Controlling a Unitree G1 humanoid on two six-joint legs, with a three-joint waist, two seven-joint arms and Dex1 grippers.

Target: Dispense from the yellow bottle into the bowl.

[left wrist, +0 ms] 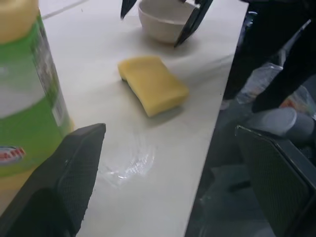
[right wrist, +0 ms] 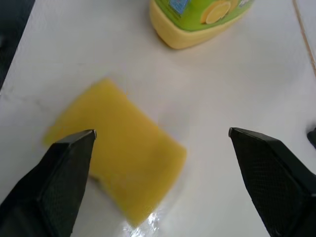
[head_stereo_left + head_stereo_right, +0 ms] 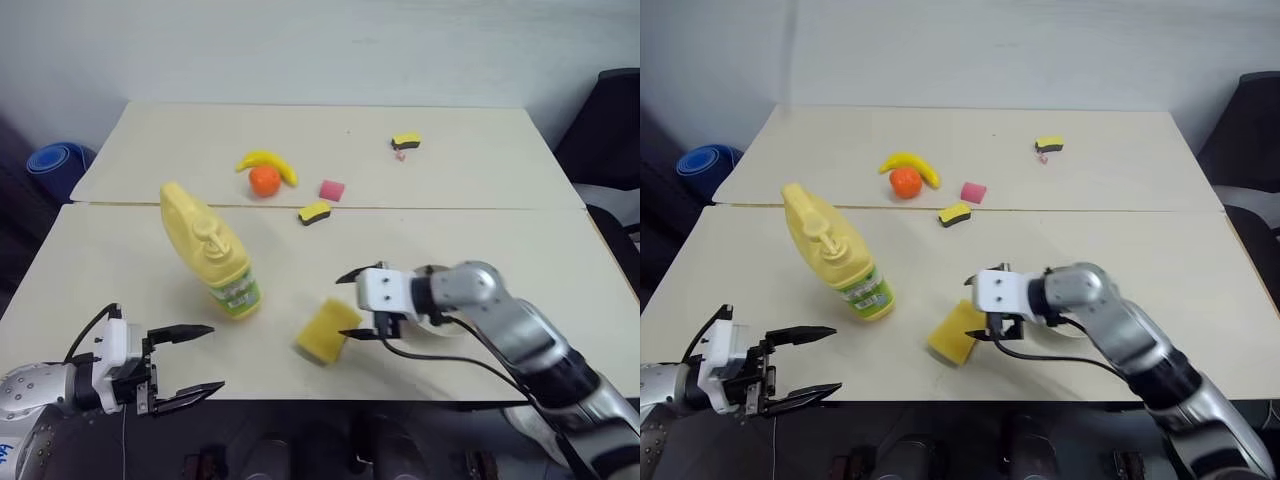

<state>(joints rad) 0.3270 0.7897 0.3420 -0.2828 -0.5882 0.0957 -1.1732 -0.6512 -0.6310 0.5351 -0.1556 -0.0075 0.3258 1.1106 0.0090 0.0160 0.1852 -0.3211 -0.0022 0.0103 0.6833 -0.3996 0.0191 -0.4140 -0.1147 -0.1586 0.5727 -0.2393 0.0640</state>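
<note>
right gripper [image 3: 360, 305]: jaws wide, empty, hovering between yellow rectangular foam sponge [image 3: 326, 331] and bowl
left gripper [image 3: 185, 363]: wide, empty, at near table edge
tall yellow plastic pump bottle [image 3: 213, 252]: upright, ahead of left gripper, apart
small round beige bowl [image 1: 165, 19]: just behind right fingers
step: reach bottle
tip: steady handle with left, press pump with right, bring bowl under spout first

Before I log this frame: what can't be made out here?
- Bowl: in the eye views the right gripper and its arm cover nearly all of it; the left wrist view cuts its rim at the edge, contents unseen.
- Bottle: label text too small in the eye views; both wrist views crop it.
- Small item beside the far sponge: too small to identify.
</note>
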